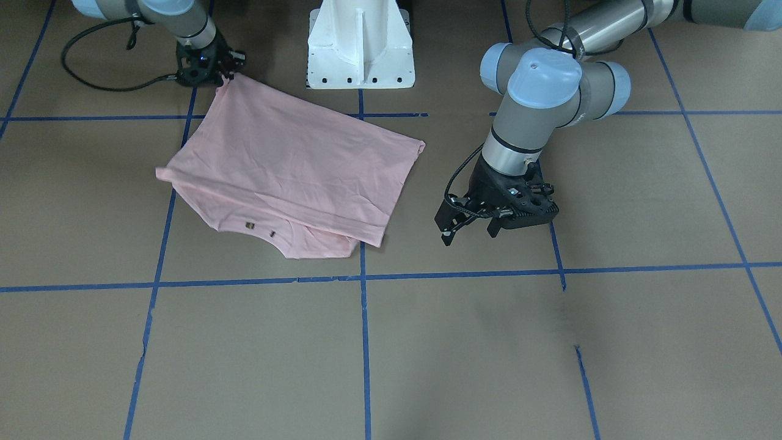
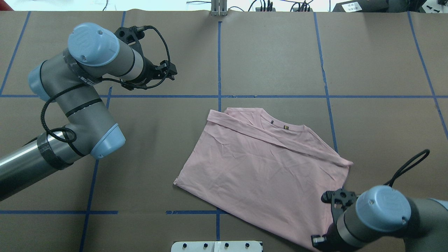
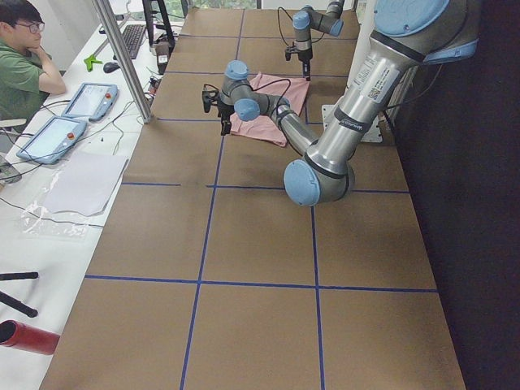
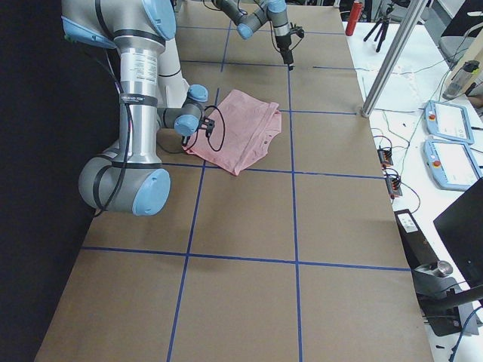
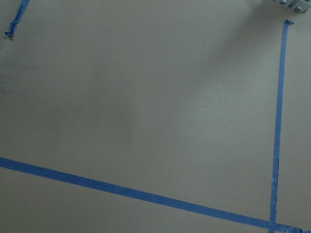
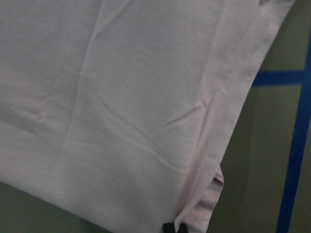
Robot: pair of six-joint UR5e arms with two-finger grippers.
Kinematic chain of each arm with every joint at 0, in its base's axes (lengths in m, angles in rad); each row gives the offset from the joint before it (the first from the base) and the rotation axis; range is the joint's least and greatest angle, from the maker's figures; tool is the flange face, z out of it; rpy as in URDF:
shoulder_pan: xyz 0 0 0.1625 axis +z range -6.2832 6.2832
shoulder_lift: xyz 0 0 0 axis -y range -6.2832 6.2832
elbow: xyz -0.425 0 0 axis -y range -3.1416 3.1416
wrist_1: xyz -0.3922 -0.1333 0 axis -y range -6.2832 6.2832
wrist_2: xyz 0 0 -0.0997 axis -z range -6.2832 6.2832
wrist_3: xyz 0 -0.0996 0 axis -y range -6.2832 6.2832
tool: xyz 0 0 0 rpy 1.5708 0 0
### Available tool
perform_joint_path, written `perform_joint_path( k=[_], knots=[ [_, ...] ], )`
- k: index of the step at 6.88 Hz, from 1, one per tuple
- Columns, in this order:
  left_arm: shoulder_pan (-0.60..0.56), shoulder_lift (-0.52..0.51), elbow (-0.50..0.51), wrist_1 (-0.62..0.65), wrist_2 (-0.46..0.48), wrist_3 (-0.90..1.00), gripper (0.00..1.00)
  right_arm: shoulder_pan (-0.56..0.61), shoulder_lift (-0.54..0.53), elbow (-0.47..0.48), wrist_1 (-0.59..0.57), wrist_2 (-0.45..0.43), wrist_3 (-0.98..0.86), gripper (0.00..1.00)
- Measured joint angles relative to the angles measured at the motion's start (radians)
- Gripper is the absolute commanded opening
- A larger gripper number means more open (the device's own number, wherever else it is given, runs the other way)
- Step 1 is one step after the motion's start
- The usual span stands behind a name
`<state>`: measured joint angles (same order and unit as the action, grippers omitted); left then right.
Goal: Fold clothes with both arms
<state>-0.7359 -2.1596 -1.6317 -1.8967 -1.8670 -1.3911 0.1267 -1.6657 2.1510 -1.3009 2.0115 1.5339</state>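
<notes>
Well, in the front-facing view my right tool (image 1: 226, 72) is pinched shut on one corner of the pink T-shirt (image 1: 293, 165); my left tool (image 1: 468, 236) hangs open and empty near its other side, not touching. Overhead, the T-shirt lies folded on the counter (image 2: 280, 52), right of centre. Right wrist view: mostly pink cloth.

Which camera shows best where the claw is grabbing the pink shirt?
The front-facing view: the right gripper pinches the T-shirt corner in plain sight. Overhead, the right arm hides the grip; the right wrist camera shows mostly fabric; both side views show it tiny.
</notes>
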Motion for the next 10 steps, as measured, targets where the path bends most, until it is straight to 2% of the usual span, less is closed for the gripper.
perform_joint_path(
  k=[1,2,4,7,10],
  knots=[
    [0.013,0.002,-0.009,0.001,-0.001,-0.002,1.00,-0.026,0.000,0.009,0.001,-0.001,0.058,1.00],
    [0.040,0.011,-0.026,0.005,-0.007,-0.024,1.00,-0.004,0.010,0.012,0.007,-0.003,0.117,1.00],
    [0.173,0.052,-0.066,0.043,-0.005,-0.222,1.00,0.134,0.098,0.013,0.026,-0.007,0.145,1.00],
    [0.367,0.067,-0.199,0.226,0.043,-0.494,1.00,0.341,0.205,0.006,0.030,0.012,0.052,1.00],
    [0.450,0.069,-0.196,0.251,0.099,-0.570,1.00,0.394,0.235,-0.006,0.029,0.009,0.025,1.00]
  ],
)
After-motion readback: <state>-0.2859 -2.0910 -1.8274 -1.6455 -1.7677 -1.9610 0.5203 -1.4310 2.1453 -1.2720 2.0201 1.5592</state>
